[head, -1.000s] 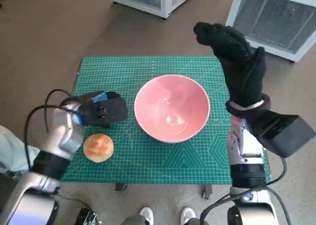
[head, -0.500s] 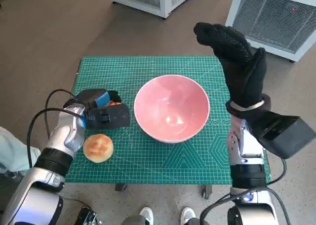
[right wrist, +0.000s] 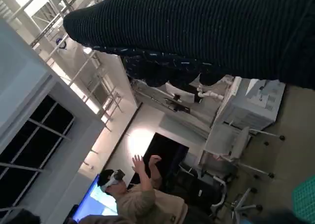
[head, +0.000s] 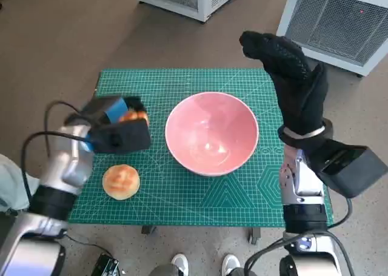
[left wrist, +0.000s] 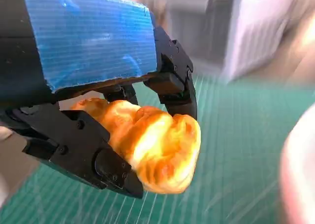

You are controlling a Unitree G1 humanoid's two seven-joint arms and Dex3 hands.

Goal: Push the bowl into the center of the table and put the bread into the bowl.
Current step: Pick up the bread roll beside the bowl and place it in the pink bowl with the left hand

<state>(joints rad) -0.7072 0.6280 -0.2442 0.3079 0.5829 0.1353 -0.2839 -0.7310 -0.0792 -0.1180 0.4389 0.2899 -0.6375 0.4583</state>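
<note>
Left wrist view, robot hand (left wrist: 98, 111) gripping bread (left wrist: 152, 145)

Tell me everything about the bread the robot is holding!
The bread is a golden, lumpy, shiny-crusted roll, browner on top and paler yellow underneath. The left hand grips it between black fingers, lifted above the green mat, left of the pink bowl. Only its top peeks out in the head view.

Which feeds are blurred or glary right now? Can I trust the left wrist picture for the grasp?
Head view: left hand and forearm smeared by motion, pink bowl sharp with a small glare spot. Left wrist view: held bread fairly sharp but overexposed, mat and background blurred; the grasp reads clearly. Right wrist view: bright backlight, glove dark.
</note>
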